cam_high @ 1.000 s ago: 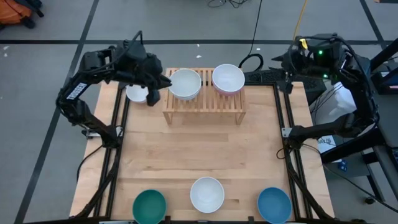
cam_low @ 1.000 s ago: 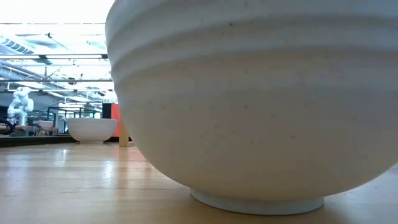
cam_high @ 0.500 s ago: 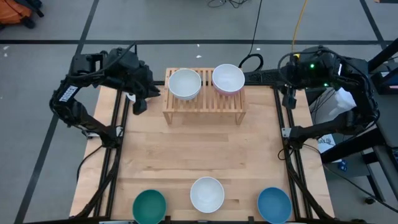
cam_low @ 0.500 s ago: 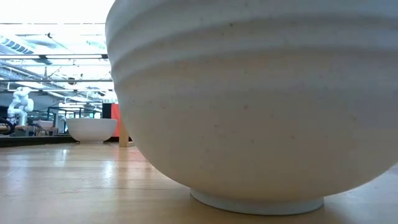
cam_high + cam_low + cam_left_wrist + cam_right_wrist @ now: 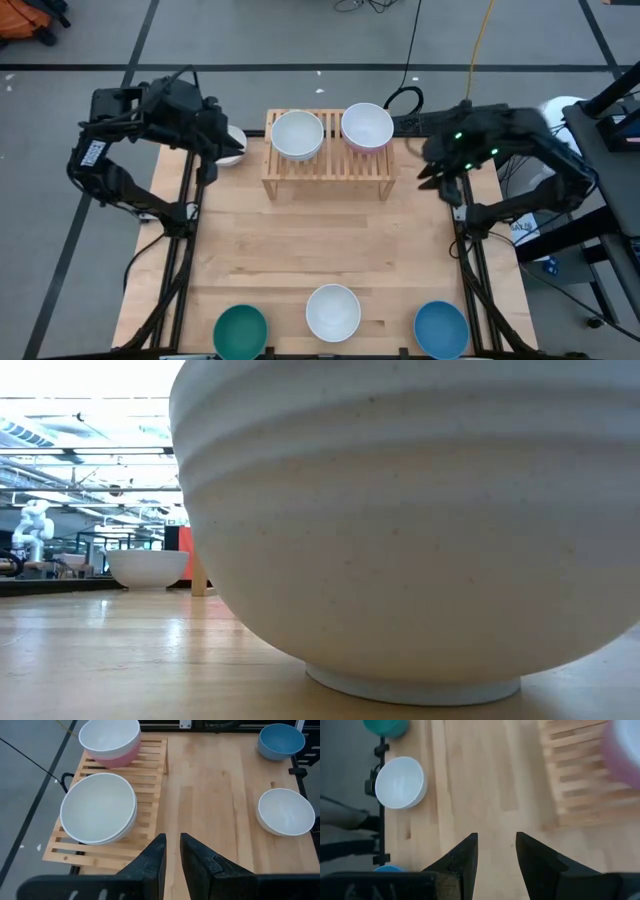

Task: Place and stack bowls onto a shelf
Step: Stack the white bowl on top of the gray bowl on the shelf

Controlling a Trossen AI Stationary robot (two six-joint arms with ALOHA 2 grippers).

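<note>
Open wood mid-table, crowded far and near edges

The table (image 5: 320, 245) lies bare across its middle, wide enough for either arm to pass. At the far edge the shelf (image 5: 328, 160) carries a white stack (image 5: 298, 135) and a white-in-pink stack (image 5: 367, 127), with only its slatted front strip free. Along the near edge stand the teal bowl (image 5: 241, 331), white bowl (image 5: 333, 312) and blue bowl (image 5: 441, 328), with gaps between them
</note>
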